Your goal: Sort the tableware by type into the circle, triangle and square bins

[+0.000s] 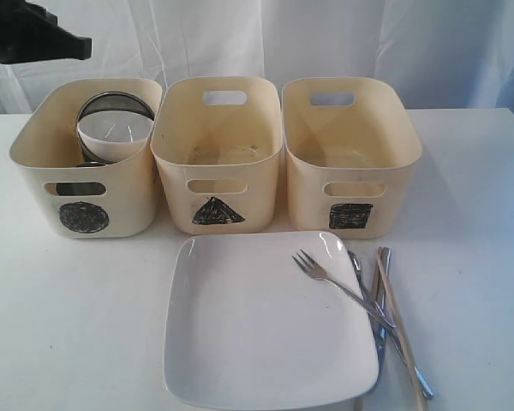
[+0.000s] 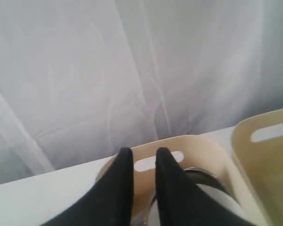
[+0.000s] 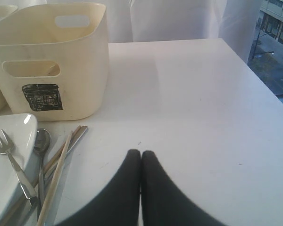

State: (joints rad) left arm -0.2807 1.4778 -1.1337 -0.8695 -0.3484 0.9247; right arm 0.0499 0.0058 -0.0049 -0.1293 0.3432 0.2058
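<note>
My left pincer (image 2: 144, 157) hangs above the circle bin (image 1: 34, 154), its tips a narrow gap apart and gripping nothing. My right pincer (image 3: 141, 155) is pressed together, empty, low over the tabletop (image 1: 68, 325). A white bowl (image 1: 113, 133) leans against a steel bowl (image 1: 111, 98) in the circle bin. The plate (image 1: 240, 334), fork (image 1: 325, 276) and chopsticks (image 1: 398, 321) lie before the triangle bin (image 1: 176, 163) and square bin (image 1: 394, 163).

Left gripper (image 2: 144, 154) over cream bin (image 2: 201, 149) (jaws slightly apart, empty); steel rim (image 2: 202, 174) inside.
</note>
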